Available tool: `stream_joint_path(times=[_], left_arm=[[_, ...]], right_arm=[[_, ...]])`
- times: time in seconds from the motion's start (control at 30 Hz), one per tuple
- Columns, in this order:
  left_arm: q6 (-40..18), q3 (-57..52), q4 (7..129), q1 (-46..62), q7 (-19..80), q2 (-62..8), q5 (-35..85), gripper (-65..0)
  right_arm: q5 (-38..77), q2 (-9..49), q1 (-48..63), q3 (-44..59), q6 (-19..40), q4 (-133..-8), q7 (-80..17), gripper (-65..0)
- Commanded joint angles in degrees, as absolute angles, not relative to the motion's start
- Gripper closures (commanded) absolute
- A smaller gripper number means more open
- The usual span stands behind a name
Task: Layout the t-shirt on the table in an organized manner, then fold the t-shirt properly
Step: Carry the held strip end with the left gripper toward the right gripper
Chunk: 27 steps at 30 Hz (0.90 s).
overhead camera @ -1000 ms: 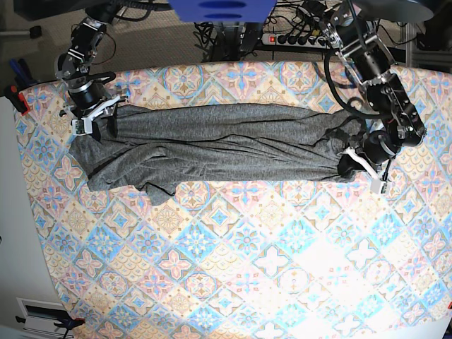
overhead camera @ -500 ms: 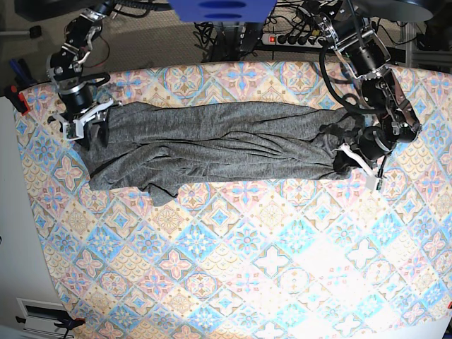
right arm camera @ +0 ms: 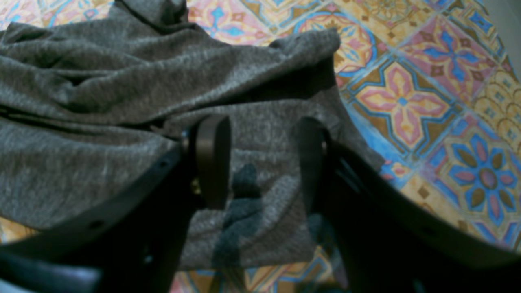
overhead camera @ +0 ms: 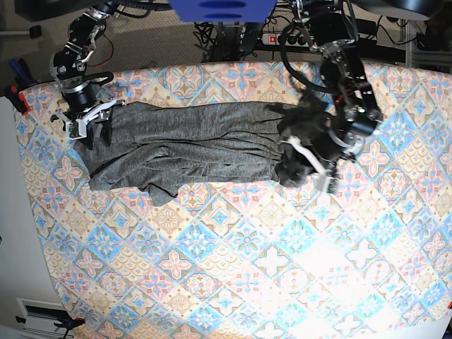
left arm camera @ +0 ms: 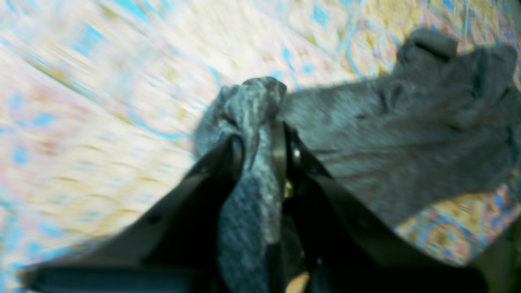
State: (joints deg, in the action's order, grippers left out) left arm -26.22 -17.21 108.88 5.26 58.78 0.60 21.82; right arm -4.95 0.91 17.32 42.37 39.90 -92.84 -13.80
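— Grey shirt (overhead camera: pixel 191 145)?
— Bunched across the table (overhead camera: pixel 233 268), far side.
— Grippers?
— Left (left arm camera: pixel 260 150) pinches a fold (blurred view); right (right arm camera: pixel 260 158) stands apart over the cloth, holding nothing.

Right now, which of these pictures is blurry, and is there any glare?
Left wrist view: the table is smeared by motion blur, the t-shirt soft. Right wrist view: sharp tiles, dark end effector out of focus. Base view: bright glare washes out the table's lower right.
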Motion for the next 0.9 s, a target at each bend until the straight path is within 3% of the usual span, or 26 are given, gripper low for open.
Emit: stream_joint_path(times=[0.0,0.3,0.57,0.87], left_arm=[[-24.8,-15.2,110.2,4.3,57.1,1.4,23.3,0.0],[-11.5,1.1,109.7,2.2,56.4,5.5,23.2,0.0],[1.8,14.9,99.5,-1.8,45.9,5.8,23.2,0.0],[4.3,21.9,93.1,-5.2,44.9,6.3,23.8,-1.6]], right_arm=[[-3.9,1.5,17.1,42.7,40.0,-93.9,-12.1,-26.1],[-3.9,1.5,17.2,42.9,40.0,-93.9,-12.1,-26.1],[-3.9,1.5,17.4,42.9,40.0,-93.9,-12.1,-26.1],[-3.9,1.5,18.4,42.9,40.0,-93.4,-12.1,-26.1]])
